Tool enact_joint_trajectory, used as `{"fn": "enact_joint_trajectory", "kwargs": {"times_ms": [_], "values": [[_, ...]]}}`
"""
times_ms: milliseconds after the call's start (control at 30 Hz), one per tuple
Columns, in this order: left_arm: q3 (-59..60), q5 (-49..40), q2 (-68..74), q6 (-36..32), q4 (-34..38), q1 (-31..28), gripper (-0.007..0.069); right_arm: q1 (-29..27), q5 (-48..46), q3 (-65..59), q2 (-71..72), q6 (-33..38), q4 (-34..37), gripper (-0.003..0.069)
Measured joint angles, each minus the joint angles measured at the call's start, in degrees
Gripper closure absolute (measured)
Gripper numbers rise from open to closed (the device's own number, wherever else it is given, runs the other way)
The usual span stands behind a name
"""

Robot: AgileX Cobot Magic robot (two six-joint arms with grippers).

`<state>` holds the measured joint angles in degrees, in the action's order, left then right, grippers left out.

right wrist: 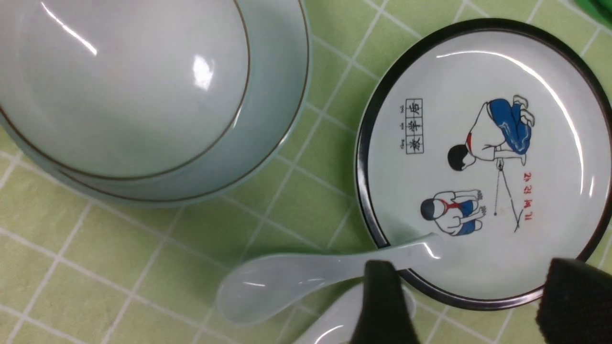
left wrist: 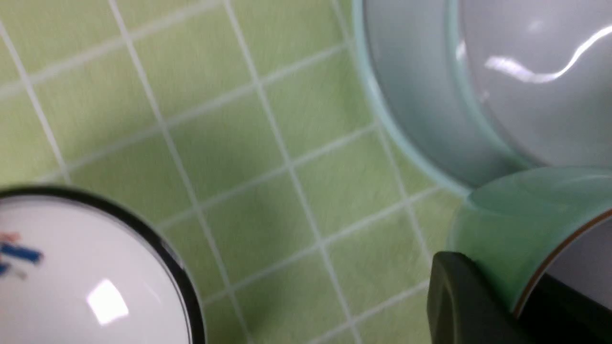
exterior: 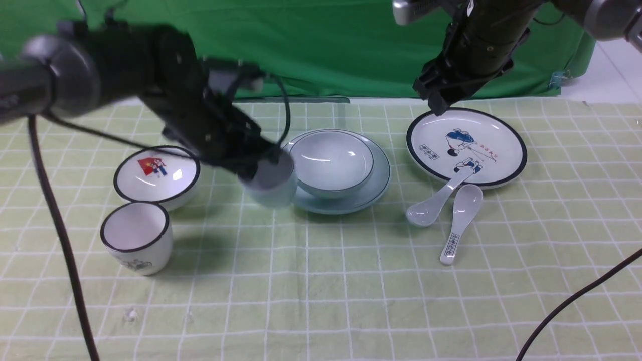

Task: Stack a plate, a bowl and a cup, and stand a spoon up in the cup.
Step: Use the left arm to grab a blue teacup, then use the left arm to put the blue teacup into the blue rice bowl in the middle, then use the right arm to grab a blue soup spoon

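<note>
The pale blue-green bowl (exterior: 332, 161) sits in the pale blue-green plate (exterior: 373, 188) at the table's middle. My left gripper (exterior: 263, 168) is shut on the pale blue-green cup (exterior: 269, 188), one finger (left wrist: 459, 296) outside its wall and one inside. The cup (left wrist: 507, 224) is blurred and just left of the plate (left wrist: 406, 119), near the bowl (left wrist: 540, 86). The plain spoon (exterior: 437, 200) lies with its handle end on the cartoon plate (exterior: 501, 165). My right gripper (exterior: 435, 103) is open and empty, high above that plate's far left rim; its fingers (right wrist: 382, 306) frame the spoon (right wrist: 287, 279).
A white black-rimmed bowl (exterior: 156, 175) and a white black-rimmed cup (exterior: 136, 235) stand at the left. A white spoon with printed handle (exterior: 460, 223) lies beside the plain spoon. A green backdrop closes the far edge. Black cables hang at both front sides.
</note>
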<state>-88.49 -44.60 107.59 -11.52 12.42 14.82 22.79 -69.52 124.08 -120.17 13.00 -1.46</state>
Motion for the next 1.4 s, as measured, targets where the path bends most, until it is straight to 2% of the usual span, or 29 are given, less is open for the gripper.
{"fn": "enact_joint_trajectory", "kwargs": {"times_ms": [200, 300, 467, 633, 733, 867, 900, 933, 1067, 1200, 1400], "values": [[-9.81, 1.26, 3.88, -2.15, 3.11, 0.7, 0.0631, 0.0, 0.63, 0.0, 0.0, -0.14, 0.0, 0.0204], [-17.28, -1.31, 12.12, -2.54, 4.77, 1.59, 0.0631, 0.0, 0.45, 0.0, 0.0, -0.47, 0.0, 0.0204], [-25.27, -6.97, 19.74, -2.71, 4.7, 2.97, 0.0631, 0.0, -0.03, 0.0, 0.0, -1.29, 0.05, 0.0204], [-33.09, -12.79, 24.62, -2.48, 0.45, 5.06, 0.0606, 0.0, -0.03, 0.0, 0.0, -3.08, 0.05, 0.0204], [-34.92, -15.3, 24.82, -1.38, -1.71, 5.38, 0.0533, 0.0, -0.03, 0.0, 0.0, -3.36, 0.05, 0.0204], [-38.51, -19.99, 23.81, -0.32, -3.36, 5.19, 0.0373, -0.44, -0.03, -0.14, 0.0, -4.45, 0.63, 0.0204], [-38.69, -19.99, 23.67, -0.32, -3.5, 5.19, 0.0373, -0.5, -0.03, -0.24, 0.0, -4.45, 0.76, 0.0204], [-40.01, -22.61, 22.3, -0.32, -4.28, 5.02, 0.0302, -1.2, 0.03, -1.44, 0.05, -4.88, 2.43, 0.0204], [-41.0, -24.49, 15.46, -0.18, -4.43, 3.4, 0.019, -3.46, 2.24, -7.98, 0.05, -5.54, 9.38, 0.0204], [-38.67, -24.62, 7.49, 1.26, -5.21, 1.87, 0.0158, -5.12, 9.4, -17.12, 0.05, -9.46, 12.05, 0.0204], [-25.49, -24.82, -6.2, 2.21, -5.98, 2.22, 0.0195, -6.38, 22.13, -25.9, 0.0, -16.97, 12.98, 0.0203]]}}
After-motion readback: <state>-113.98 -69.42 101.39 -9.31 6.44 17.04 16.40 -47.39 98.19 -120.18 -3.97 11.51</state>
